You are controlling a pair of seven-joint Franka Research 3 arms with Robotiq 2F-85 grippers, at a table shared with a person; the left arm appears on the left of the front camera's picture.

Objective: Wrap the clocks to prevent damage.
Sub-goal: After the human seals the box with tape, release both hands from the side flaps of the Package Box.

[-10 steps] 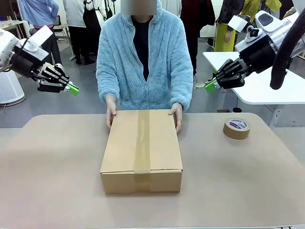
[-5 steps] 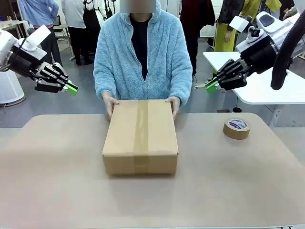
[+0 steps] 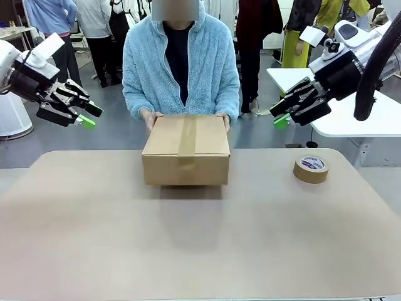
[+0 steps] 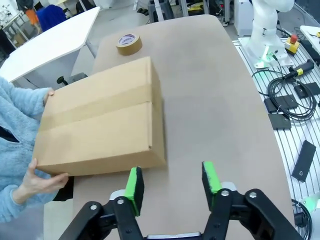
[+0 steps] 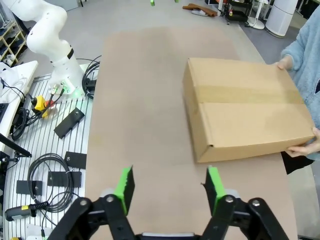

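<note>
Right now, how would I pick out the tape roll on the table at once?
Start at the tan table and find the big cardboard box that the person's hands hold at the far edge. Look toward the robot's right, below the right gripper: the tape roll lies flat and alone there. It is a small brown ring with a white and blue label inside, round where the box is square.

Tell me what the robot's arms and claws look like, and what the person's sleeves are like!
The arms are white. Each ends in a black claw, the left gripper and right gripper, with bright green pads. A thick black cable loops by the right arm. The person's sleeves are fluffy light blue.
</note>
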